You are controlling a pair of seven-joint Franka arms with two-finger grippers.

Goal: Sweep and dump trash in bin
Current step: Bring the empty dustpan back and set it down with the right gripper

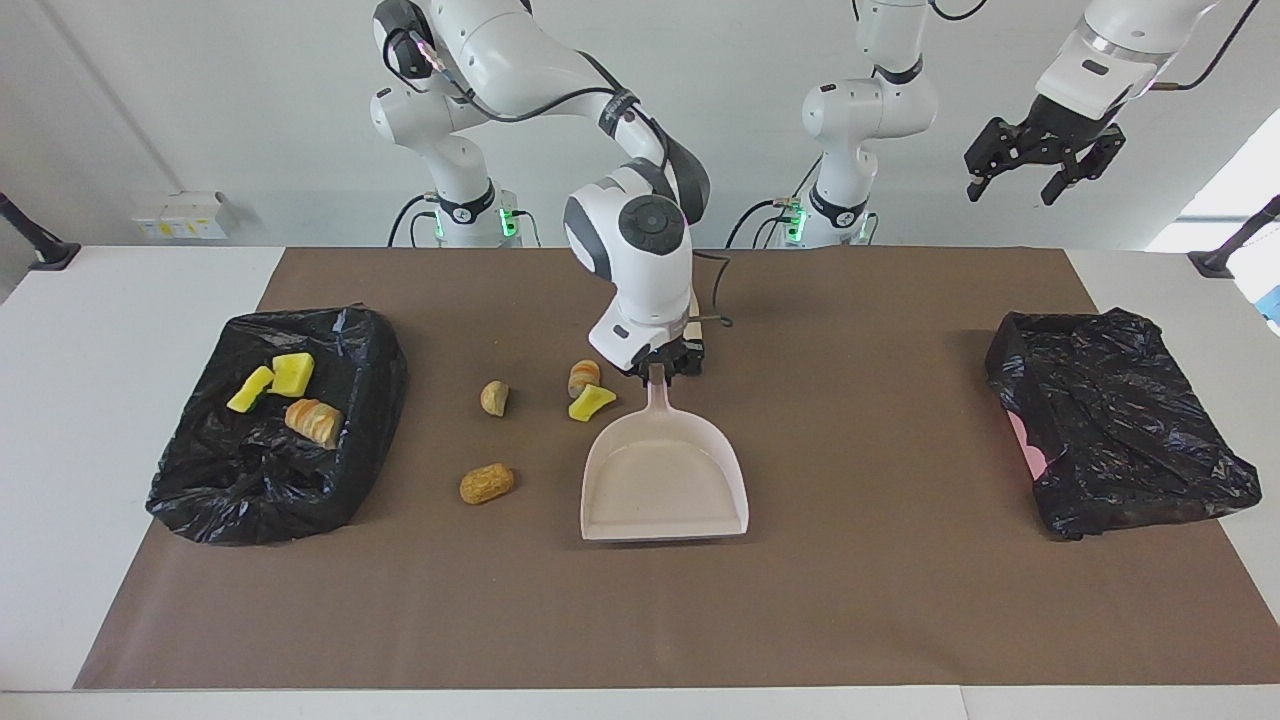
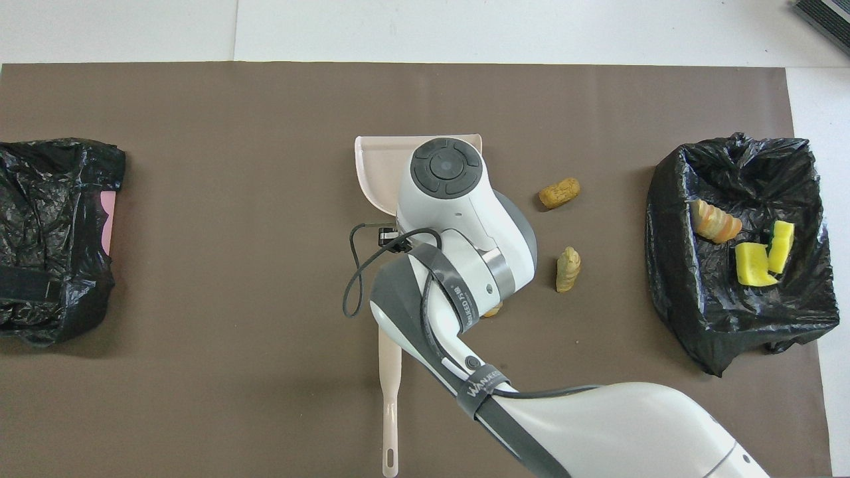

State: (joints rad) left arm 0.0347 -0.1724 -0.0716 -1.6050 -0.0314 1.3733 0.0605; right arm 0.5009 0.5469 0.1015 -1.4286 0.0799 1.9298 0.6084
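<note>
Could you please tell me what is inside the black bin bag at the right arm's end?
Inside the black bin bag: two yellow sponge pieces and a tan bread-like chunk. Anything beneath its folds is hidden.

We see a dull brown mat (image 1: 850, 620) spread over a white table (image 1: 110, 330). The dustpan (image 1: 665, 485) is pale beige with a faintly pink cast, and the brush handle (image 2: 390, 398) matches it. Both bins wear glossy black bags: one bin (image 1: 270, 500) holds two yellow sponge pieces (image 1: 275, 378) and an orange-and-cream striped chunk (image 1: 313, 420); the other bin (image 1: 1120, 430) shows a pink patch. On the mat lie tan-orange chunks (image 1: 486, 483) and a yellow piece (image 1: 590, 402). The arms (image 1: 640, 260) are white with grey-black joints.
</note>
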